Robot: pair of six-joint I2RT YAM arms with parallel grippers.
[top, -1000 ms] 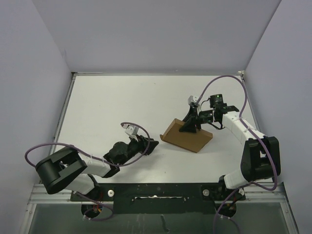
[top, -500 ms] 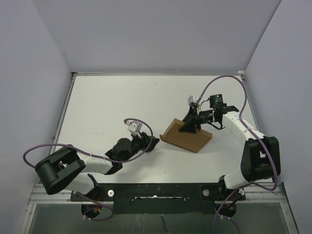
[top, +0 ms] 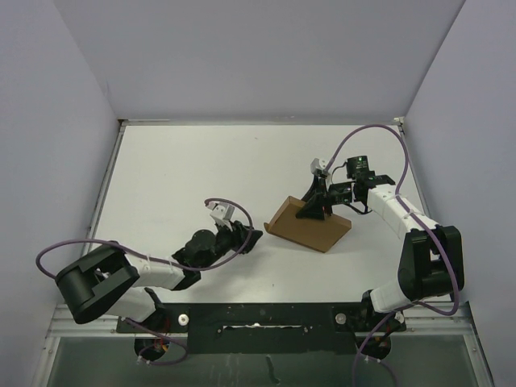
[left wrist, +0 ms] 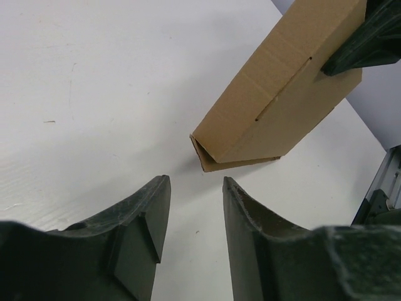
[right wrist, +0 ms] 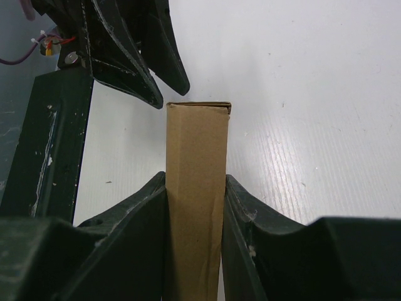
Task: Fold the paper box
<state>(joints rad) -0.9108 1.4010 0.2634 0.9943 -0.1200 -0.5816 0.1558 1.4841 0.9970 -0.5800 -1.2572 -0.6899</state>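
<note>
Since a second earlier, the left gripper [top: 251,238] had crept closer to the paper box [top: 308,223], which had not shifted. The box sat just right of centre in the top view on the white table [top: 177,177]. Its long axis ran from upper left to lower right, with one short end turned toward the left gripper. In the left wrist view that end gaped a little, and the inside was too dark to make out. The right gripper [top: 313,211] pinched the box's two broad faces, its fingers [right wrist: 131,226] pressed flat against the cardboard. The lower part of the box was cut off at the bottom of the right wrist view. The left gripper lay just short of the gaping end, fingers spread, not touching it.
</note>
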